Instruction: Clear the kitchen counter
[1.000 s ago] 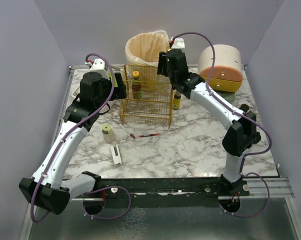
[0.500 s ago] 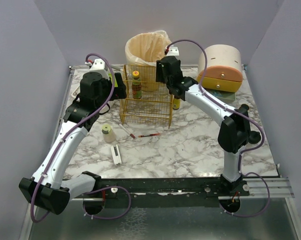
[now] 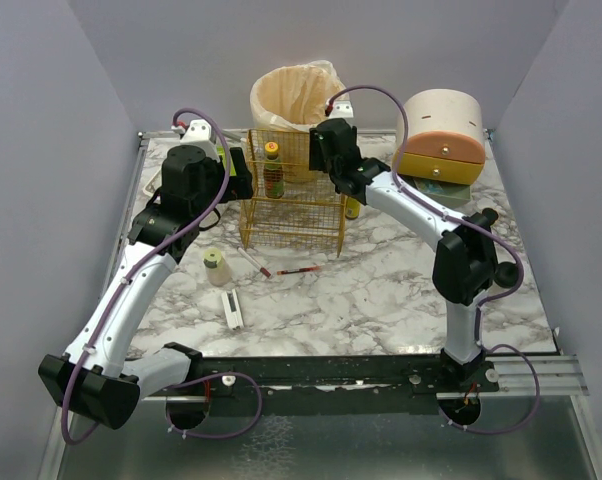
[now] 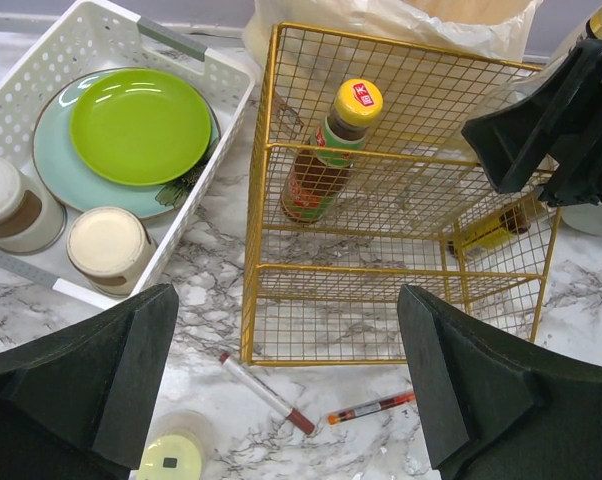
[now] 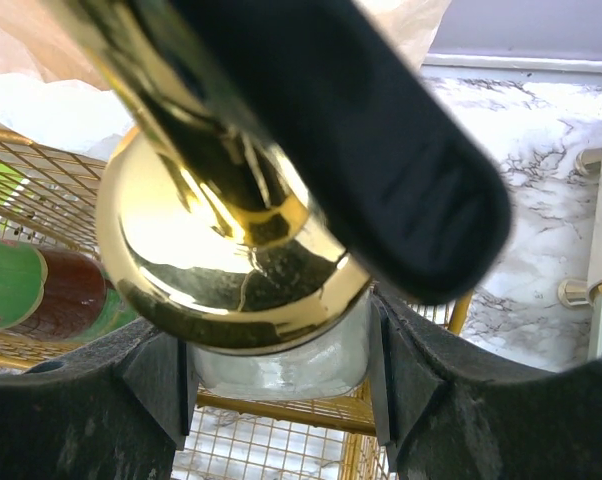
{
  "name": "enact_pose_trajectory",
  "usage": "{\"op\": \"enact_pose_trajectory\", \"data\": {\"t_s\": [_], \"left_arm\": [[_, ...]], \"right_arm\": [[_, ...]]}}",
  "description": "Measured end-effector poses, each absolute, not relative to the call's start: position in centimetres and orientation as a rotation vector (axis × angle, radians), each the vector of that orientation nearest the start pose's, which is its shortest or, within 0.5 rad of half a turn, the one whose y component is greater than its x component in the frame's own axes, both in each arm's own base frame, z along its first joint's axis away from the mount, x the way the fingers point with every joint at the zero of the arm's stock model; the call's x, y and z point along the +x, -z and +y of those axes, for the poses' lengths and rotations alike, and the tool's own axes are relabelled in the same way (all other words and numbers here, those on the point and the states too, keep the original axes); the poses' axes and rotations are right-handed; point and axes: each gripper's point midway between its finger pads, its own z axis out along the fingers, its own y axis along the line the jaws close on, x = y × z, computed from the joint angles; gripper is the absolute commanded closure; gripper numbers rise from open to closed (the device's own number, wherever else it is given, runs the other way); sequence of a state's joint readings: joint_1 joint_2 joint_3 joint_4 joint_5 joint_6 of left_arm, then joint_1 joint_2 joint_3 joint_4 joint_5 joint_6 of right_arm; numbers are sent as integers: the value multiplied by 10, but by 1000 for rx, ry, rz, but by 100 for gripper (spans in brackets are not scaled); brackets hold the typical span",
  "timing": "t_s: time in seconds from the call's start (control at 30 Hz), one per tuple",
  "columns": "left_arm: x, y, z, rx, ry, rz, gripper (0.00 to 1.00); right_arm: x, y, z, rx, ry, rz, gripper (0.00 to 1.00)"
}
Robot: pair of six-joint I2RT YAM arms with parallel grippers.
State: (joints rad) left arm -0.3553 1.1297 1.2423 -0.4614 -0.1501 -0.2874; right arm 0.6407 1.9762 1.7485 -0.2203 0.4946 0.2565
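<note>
While the marble-patterned desk (image 3: 401, 290) stretched from the arms' bases back to the far wall, the right claw (image 3: 331, 140) hung over the back right corner of a gold wire rack (image 3: 293, 200). It was closed partway on a gold-capped glass jar (image 5: 231, 280). Its wrist camera showed ridged black fingers (image 5: 381, 170) pressed against the clear glass body below the shiny cap.

The left claw (image 4: 288, 300) was spread wide and held nothing, poised above the desk to the left of the rack. A brown sauce bottle (image 4: 331, 150) with a yellow cap stood inside the rack, and a small yellow bottle (image 3: 352, 207) stood on the desk just beside the rack's right side.

In front of the rack lay a white pen (image 4: 266, 392) and a red pen (image 4: 371, 407), with a pale-lidded pot (image 3: 216, 266) and a flat white bar (image 3: 234, 308) nearer the arms.

A white slotted tray (image 4: 211, 75) at the far left held a green plate (image 4: 141, 125) on a pale blue one, plus two lidded tubs. Behind the rack stood a lined bin (image 3: 293, 95), and at the far right a round-topped box (image 3: 441, 130) with a yellow drawer.
</note>
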Motion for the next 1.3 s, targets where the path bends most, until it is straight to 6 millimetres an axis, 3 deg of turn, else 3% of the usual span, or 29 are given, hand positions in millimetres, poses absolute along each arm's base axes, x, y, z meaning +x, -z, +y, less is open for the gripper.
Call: {"op": "enact_pose_trajectory", "data": {"t_s": [0.17,0.4,0.63,0.73,0.87,1.0,1.13,1.3], "left_arm": [[346,-312,-113,-35,285,1936,1],[346,-311,-113,-36,283,1940,1],[346,-311,-113,-36,283,1940,1],[346,-311,-113,-36,283,1941,1],[346,-311,-112,-35,282,1941,1],[346,-311,-112,-33,277,1940,1],[346,-311,-111,-31,276,1940,1],[347,-310,-112,-30,276,1942,1]], "right_arm": [[500,-222,282,-62,-96,1963,25],[496,-240,285,-56,-146,1940,18],[479,-297,277,-44,-220,1860,17],[458,-328,263,-48,-246,1813,17],[424,-361,233,-55,-230,1764,17],[394,-374,191,-27,-147,1751,18],[379,-368,130,65,-32,1771,18],[378,-342,38,284,130,1832,17]]}}
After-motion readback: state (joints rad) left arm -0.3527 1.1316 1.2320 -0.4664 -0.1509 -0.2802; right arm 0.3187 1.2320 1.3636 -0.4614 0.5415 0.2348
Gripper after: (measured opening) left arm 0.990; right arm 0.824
